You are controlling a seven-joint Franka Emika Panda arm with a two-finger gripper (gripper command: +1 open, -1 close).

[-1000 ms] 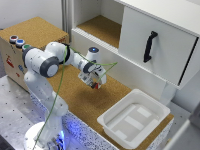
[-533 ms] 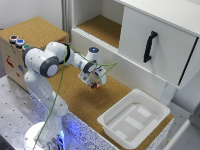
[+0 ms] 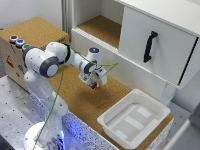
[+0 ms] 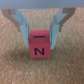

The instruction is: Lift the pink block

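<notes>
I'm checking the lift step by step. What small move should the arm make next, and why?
Probably a short, straight rise. In the wrist view the end effector has a finger on each side of the small pink-red cube marked N, apparently clamped. The cube has not yet been raised from the brown cork surface, so starting the lift is what remains.

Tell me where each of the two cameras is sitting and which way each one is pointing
Exterior view: off the arm and raised, looking down across the cork surface, white cabinet and white tray; it shows the whole arm with its gripper.
Wrist view: on the wrist, looking along the fingers at the pink block between them, cork behind; of the robot only the fingers show.
Shared: the gripper, the cork, and the block, seen in the exterior view only as a reddish speck at the gripper.
</notes>
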